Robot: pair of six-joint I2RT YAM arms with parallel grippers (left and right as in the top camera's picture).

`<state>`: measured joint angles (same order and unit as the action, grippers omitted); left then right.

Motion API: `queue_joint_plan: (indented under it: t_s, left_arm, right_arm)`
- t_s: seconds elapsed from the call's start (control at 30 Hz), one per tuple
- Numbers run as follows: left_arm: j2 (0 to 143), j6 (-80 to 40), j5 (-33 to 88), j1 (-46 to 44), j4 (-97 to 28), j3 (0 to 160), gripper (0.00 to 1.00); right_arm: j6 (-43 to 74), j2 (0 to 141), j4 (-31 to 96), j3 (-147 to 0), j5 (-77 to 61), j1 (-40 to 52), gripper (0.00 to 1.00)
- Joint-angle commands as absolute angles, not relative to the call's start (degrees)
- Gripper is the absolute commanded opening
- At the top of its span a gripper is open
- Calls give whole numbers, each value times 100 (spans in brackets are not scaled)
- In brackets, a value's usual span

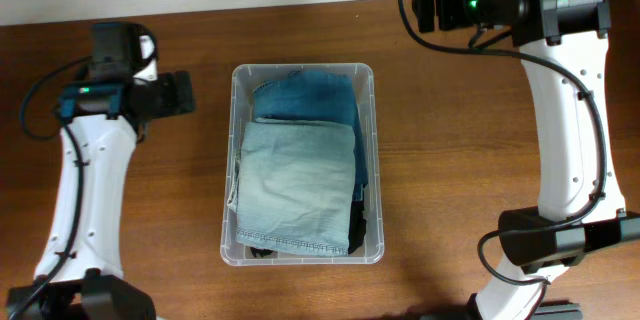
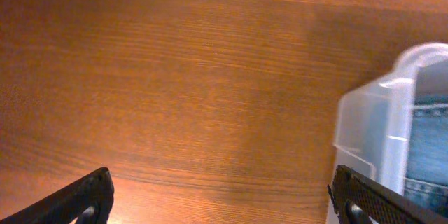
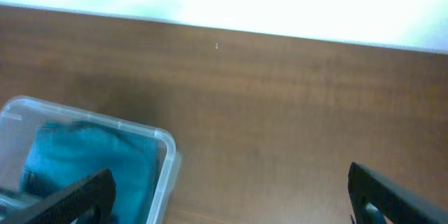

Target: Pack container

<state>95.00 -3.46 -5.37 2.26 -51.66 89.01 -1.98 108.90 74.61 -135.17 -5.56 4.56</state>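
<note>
The container [image 1: 377, 175] sits mid-table [image 1: 470, 140], its long side running away from the robot, and it looks full. A folded pale denim piece [image 1: 298, 185] lies on top toward its near end. A darker blue one [image 1: 310, 95] shows at its far end, and something black [image 1: 357, 228] peeks out at its near right corner. The left gripper [image 2: 222, 182] hangs just left of the container's far end, jaws spread wide and empty. The right gripper [image 3: 231, 175] is off its far right corner, well apart, also wide with nothing between the jaws. Both arms are outside the container (likely so nothing snags the stacked cloth), which suggests the packing is about done.
</note>
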Motion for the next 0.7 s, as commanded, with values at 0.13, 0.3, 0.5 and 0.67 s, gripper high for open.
queue_joint_plan:
  t_s: [0.13, 0.3, 0.5, 0.67]
  left_arm:
    - [8082, 475, 231, 666, -5297, 8615, 99]
    - [6375, 484, 220, 666, -4661, 7293, 99]
    - [4294, 480, 211, 666, -4407, 5996, 99]
    - [3922, 475, 75, 666, -4416, 5857, 99]
  right_arm:
    - [49, 10578, 8283, -13592, -270, 451, 99]
    - [45, 9996, 8315, -13592, 86, 631, 99]
    - [-21, 9312, 8324, -13592, 375, 856, 99]
    - [-14, 9325, 8394, -13115, 368, 775, 98]
